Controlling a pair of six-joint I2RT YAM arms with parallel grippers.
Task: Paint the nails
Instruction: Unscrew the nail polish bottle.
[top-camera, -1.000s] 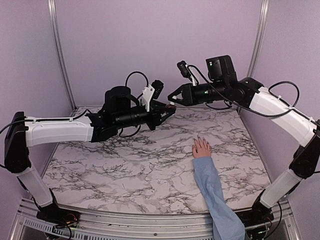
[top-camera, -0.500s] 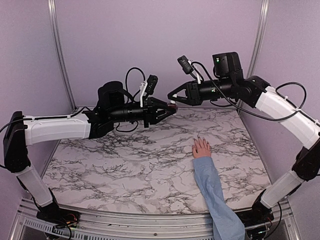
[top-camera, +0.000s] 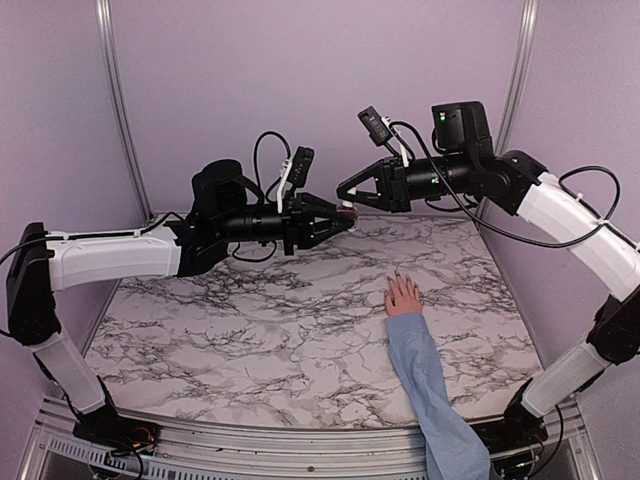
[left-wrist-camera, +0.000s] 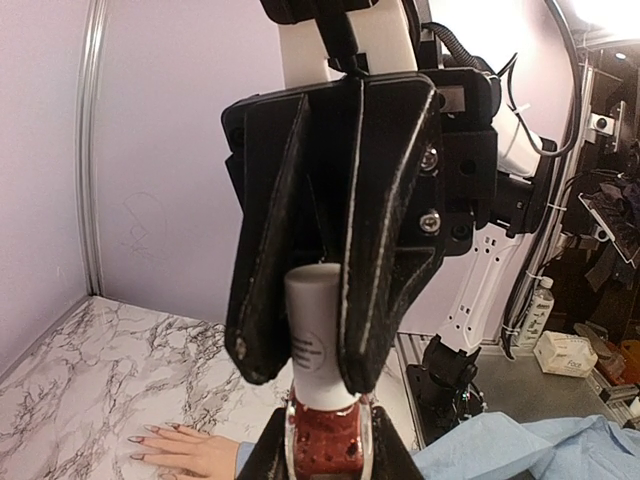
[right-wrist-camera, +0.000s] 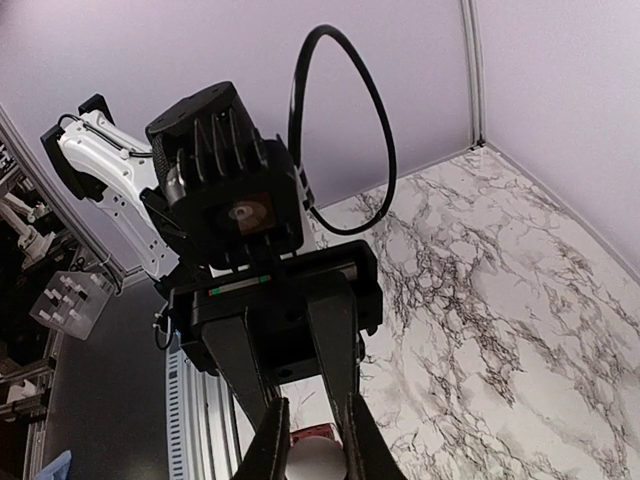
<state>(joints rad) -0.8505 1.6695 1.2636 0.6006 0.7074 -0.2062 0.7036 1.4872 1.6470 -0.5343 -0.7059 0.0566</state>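
The left arm reached from the left side toward the middle, high above the marble-patterned table top. The left gripper was closed on a small nail polish bottle with red glittery content; its two fingers pressed the glass from both sides. The bottle's white cap pointed away from this gripper, toward the other arm.

The right gripper came from the right and met the left one tip to tip in the air. Its black jaws were clamped on the white cap, one on each side, as both wrist views showed. So the two grippers held the same bottle between them, one at the glass and one at the cap.

Lower and a little to the right of this meeting point, a small pinkish hand lay flat on the table, palm down, well apart from both grippers. Its forearm in a light-blue sleeve ran from the near edge of the table toward the back, leaning slightly to the left. The fingers continued this line and pointed to the back wall. The nails were at the far ends of the fingers; from above they looked dark, and in the left wrist view they looked long and pointed.
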